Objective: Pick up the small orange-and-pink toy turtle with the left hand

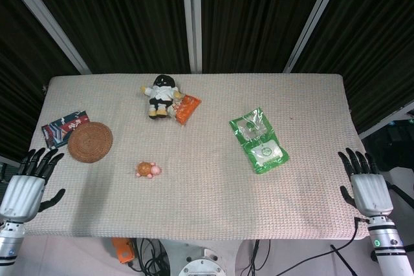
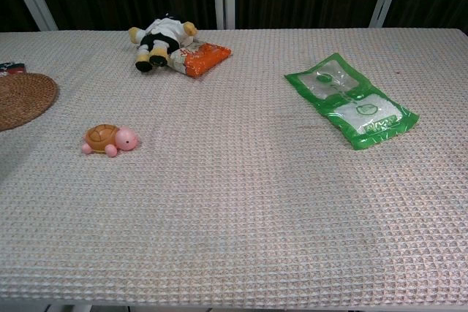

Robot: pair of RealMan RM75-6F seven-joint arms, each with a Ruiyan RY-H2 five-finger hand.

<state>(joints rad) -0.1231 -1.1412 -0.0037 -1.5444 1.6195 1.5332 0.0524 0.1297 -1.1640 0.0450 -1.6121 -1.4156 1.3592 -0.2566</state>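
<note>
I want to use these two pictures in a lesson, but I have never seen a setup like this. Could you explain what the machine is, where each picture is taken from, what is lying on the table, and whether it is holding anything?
This is a two-armed robot with finger-bearing hands, steered by a person. The head view looks down from above; the chest view looks across the table from lower down.

In the head view the left hand and right hand wait at the table's near corners, fingers apart, holding nothing. The chest view shows neither hand.

On the cloth-covered table lie a small orange-and-pink toy turtle, which the left hand is meant to pick up, a round woven coaster with a dark packet beside it, a plush doll next to an orange snack packet, and a green pouch. The turtle lies untouched, apart from everything else.
</note>
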